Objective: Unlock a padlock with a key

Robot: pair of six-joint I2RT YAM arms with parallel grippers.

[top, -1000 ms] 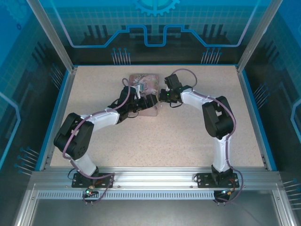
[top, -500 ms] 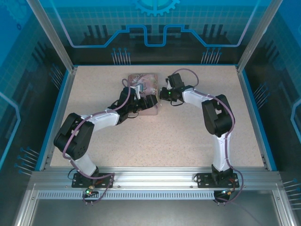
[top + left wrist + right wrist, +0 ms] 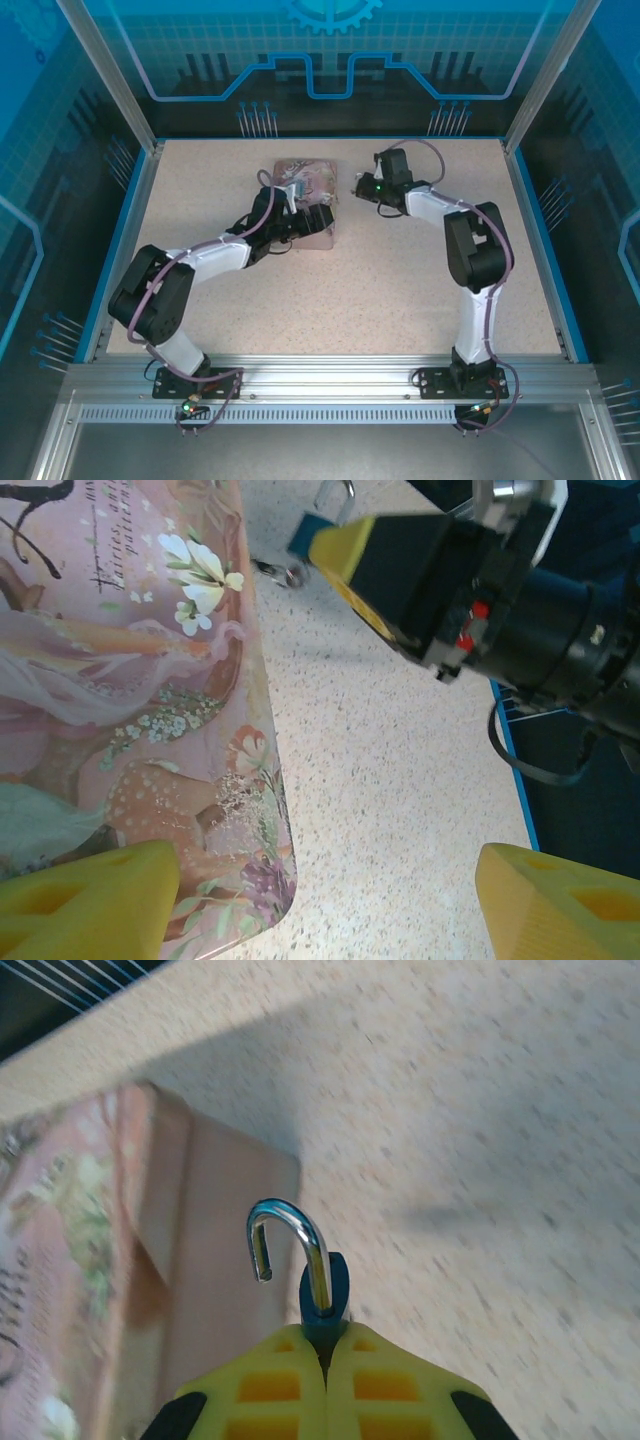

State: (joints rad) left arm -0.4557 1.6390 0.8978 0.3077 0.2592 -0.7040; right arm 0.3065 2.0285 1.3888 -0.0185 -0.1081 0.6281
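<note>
Right wrist view has the right pincer [image 3: 325,1335] closed tight on the padlock [image 3: 324,1295], pinching only the near end of its dark body. The silvery shackle [image 3: 314,1255] stands up past the fingertips with its hooked end free, so the lock looks already sprung. It hangs over bare table [image 3: 480,1110], just right of the pink tin [image 3: 70,1220].

Left wrist view shows the left pincer [image 3: 325,900] spread wide and holding nothing. One yellow finger [image 3: 90,900] is over the near corner of the tin, the other over bare table. A small silvery piece [image 3: 283,573], probably the key, sits by the tin's right edge just below the padlock. I cannot tell whether it lies on the table or hangs from the lock.

The grip is the main worry. With so little of the body between the pads, a nudge could twist the padlock or let it drop. The open hook could snag the tin's rim if the right arm swings left. If the left pincer comes down where it is, one finger lands on the tin and could shove it into the key.
</note>
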